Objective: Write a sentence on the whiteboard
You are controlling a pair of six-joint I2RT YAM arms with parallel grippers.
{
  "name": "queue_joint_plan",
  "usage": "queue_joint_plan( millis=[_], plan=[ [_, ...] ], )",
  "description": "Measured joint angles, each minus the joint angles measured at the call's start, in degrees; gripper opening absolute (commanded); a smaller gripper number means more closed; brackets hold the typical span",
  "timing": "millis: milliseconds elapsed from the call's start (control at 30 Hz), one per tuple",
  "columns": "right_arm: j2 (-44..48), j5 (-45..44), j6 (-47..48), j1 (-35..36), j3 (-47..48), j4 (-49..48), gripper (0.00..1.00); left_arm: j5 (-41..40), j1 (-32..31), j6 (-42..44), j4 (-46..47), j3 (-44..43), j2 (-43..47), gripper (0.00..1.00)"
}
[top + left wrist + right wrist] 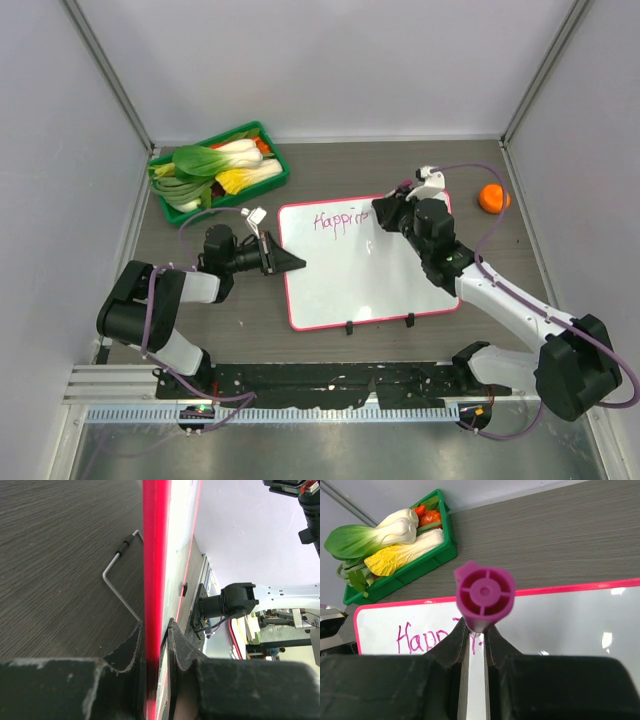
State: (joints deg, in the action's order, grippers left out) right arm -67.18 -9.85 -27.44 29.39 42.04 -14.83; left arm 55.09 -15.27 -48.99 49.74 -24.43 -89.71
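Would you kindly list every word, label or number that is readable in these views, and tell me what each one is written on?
"Happin": purple handwriting near the top edge of the whiteboard. The last letters are unclear, and in the right wrist view the purple marker hides everything after "Happ".
Nothing else can be read; the green tray shows no label.

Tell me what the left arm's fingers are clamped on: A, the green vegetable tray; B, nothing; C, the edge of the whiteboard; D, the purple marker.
C: in the left wrist view the left fingers pinch the red frame of the whiteboard from both sides, while the purple marker sits between the right fingers.
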Motion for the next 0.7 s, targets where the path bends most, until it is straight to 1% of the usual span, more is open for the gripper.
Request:
queue_joint_plan(
  millis=[333, 700],
  plan=[
    [3.1, 1.3, -0.8, 0.0, -3.4, 1.0, 0.01, 0.0, 0.0, 0.0, -0.2, -0.1, 0.0, 0.0],
    [4.7, -0.7, -1.0, 0.0, -3.8, 3.3, 0.01, 0.0, 0.0, 0.0, -0.3, -0.2, 0.0, 0.0]
  ],
)
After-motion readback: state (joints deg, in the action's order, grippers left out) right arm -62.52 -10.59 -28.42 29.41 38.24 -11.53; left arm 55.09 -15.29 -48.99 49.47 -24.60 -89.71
